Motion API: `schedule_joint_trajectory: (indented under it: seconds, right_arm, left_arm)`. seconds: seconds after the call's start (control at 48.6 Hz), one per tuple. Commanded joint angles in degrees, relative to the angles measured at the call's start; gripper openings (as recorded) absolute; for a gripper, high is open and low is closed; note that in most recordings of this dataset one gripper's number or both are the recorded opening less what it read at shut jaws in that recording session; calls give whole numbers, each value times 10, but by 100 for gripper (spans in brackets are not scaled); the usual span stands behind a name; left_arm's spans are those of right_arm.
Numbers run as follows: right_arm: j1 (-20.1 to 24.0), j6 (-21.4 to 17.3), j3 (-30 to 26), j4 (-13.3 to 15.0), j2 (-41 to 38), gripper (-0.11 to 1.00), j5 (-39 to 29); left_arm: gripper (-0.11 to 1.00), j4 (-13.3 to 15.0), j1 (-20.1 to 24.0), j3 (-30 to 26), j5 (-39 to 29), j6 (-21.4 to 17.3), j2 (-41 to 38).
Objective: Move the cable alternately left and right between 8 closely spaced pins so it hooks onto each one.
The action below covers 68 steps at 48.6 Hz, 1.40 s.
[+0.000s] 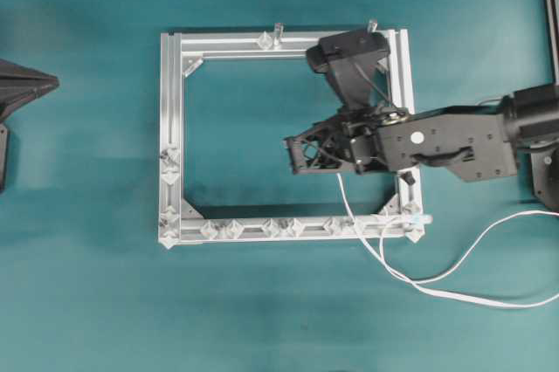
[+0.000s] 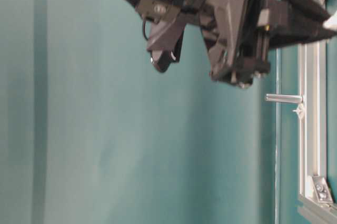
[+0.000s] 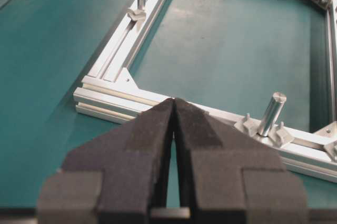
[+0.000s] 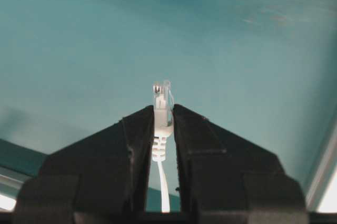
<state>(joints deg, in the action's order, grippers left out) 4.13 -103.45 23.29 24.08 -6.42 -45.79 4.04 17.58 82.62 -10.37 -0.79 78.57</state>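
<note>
In the right wrist view my right gripper (image 4: pixel 163 110) is shut on the clear plug (image 4: pixel 162 95) of the white cable (image 4: pixel 164 182), which runs back between the fingers. From overhead, that gripper (image 1: pixel 291 154) hangs inside the aluminium frame (image 1: pixel 170 110). The cable (image 1: pixel 384 263) drops from it and crosses the bottom rail near the right end of the pins (image 1: pixel 295 227). It then loops out to the right on the mat. My left gripper (image 3: pixel 174 101) is shut on nothing and points at a frame corner (image 3: pixel 105 95). Overhead, the left gripper (image 1: pixel 39 86) sits at the far left edge.
Two upright metal posts (image 1: pixel 278 31) (image 1: pixel 371 27) stand on the frame's top rail. A shorter row of studs (image 1: pixel 169 167) lines the left rail. The left wrist view shows one post (image 3: pixel 271 112) close by. Teal mat surrounds the frame.
</note>
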Motion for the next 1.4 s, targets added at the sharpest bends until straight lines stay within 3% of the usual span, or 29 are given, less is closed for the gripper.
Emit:
schedule_joint_trajectory:
  seconds: [0.0,0.268,0.494,0.988,1.379]
  right_arm:
    - [-1,1,-25,4,0,14,2]
    - [19,-6,-38,0,-6,14,0]
    - [50,-9,-51,-29,-12,14,-4]
    - [125,-117,-71,-33,-26,14,-27]
    - [136,-131,-75,-33,-28,14,-27]
  left_arm:
    - [0,-2,2,-7,5,4,-5]
    - [0,-2,2,-7,5,4,-5]
    - [0,-2,1,-6,7,4,-5]
    - [0,-2,2,-4,10,4,-5]
    - [0,-1,2,-4,10,4,-5]
